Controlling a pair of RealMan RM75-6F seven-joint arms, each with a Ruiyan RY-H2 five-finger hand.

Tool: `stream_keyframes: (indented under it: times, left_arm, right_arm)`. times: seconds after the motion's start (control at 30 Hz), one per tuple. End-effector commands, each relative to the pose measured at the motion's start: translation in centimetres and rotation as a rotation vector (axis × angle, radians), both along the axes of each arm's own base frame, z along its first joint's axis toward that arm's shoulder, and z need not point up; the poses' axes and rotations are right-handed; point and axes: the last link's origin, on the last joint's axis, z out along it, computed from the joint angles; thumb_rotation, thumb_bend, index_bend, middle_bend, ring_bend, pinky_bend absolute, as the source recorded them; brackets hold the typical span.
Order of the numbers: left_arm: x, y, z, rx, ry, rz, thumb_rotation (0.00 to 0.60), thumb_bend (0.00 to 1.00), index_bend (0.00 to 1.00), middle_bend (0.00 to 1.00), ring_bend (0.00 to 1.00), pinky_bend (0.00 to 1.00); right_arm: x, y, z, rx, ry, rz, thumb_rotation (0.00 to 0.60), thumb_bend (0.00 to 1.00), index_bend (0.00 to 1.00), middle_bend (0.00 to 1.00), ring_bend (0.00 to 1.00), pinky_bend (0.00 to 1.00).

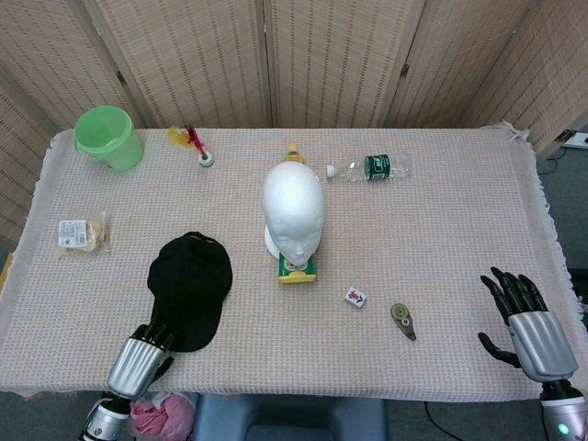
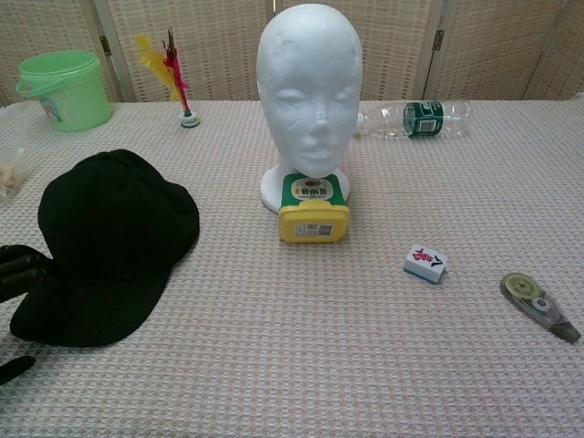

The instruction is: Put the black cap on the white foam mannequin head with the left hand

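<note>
The black cap (image 1: pixel 190 289) (image 2: pixel 109 242) lies flat on the tablecloth, left of centre, with its brim toward the front edge. The white foam mannequin head (image 1: pixel 293 216) (image 2: pixel 308 91) stands upright and bare at mid-table, to the cap's right. My left hand (image 1: pixel 142 360) (image 2: pixel 20 274) is at the front edge, its fingertips (image 2: pixel 32 265) reaching the brim's near left side. Its thumb lies apart on the cloth, and nothing is held. My right hand (image 1: pixel 528 322) hovers over the front right corner, fingers spread and empty. It shows in the head view only.
A yellow-green box (image 2: pixel 313 208) sits against the mannequin's base. A mahjong tile (image 2: pixel 424 263) and a tape roller (image 2: pixel 538 307) lie to the right. A green bucket (image 1: pixel 109 138), a shuttlecock (image 1: pixel 197 145), a water bottle (image 1: pixel 369 168) and a snack packet (image 1: pixel 81 234) lie further off.
</note>
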Motion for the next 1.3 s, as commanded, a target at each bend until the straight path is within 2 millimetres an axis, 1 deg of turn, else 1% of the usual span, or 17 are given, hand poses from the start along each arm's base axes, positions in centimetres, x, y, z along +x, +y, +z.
stream_keyframes:
  times: [0.03, 0.4, 0.57, 0.93, 1.17, 1.3]
  left_arm:
    - [-0.2, 0.3, -0.3, 0.001, -0.006, 0.009, 0.6, 0.23, 0.37, 0.33, 0.24, 0.47]
    - [-0.3, 1.2, -1.1, 0.073, -0.041, 0.013, 0.6, 0.23, 0.38, 0.35, 0.24, 0.47]
    - [-0.3, 1.4, -1.6, 0.081, -0.054, 0.008, 0.6, 0.23, 0.4, 0.37, 0.25, 0.47]
    - [-0.2, 1.3, -2.5, 0.099, -0.097, 0.01, 0.6, 0.23, 0.41, 0.38, 0.26, 0.47]
    - [-0.4, 1.4, -2.7, 0.122, -0.112, 0.012, 0.6, 0.23, 0.44, 0.42, 0.28, 0.49]
    - [-0.4, 1.5, -3.3, 0.117, -0.111, 0.025, 0.6, 0.23, 0.45, 0.43, 0.32, 0.52]
  right_arm:
    - [0.0, 0.0, 0.0, -0.001, 0.0, -0.001, 0.6, 0.21, 0.0, 0.0, 0.0, 0.0]
    - [-0.1, -0.1, 0.1, -0.003, 0.001, -0.009, 0.6, 0.21, 0.0, 0.0, 0.0, 0.0]
    - [-0.1, -0.1, 0.2, -0.007, -0.001, -0.011, 0.6, 0.21, 0.0, 0.0, 0.0, 0.0]
    - [-0.1, -0.1, 0.3, -0.012, -0.001, -0.01, 0.6, 0.21, 0.0, 0.0, 0.0, 0.0]
    - [0.0, -0.1, 0.5, -0.02, -0.002, -0.009, 0.6, 0.21, 0.0, 0.0, 0.0, 0.0]
    - [0.1, -0.1, 0.6, -0.024, -0.005, -0.004, 0.6, 0.21, 0.0, 0.0, 0.0, 0.0]
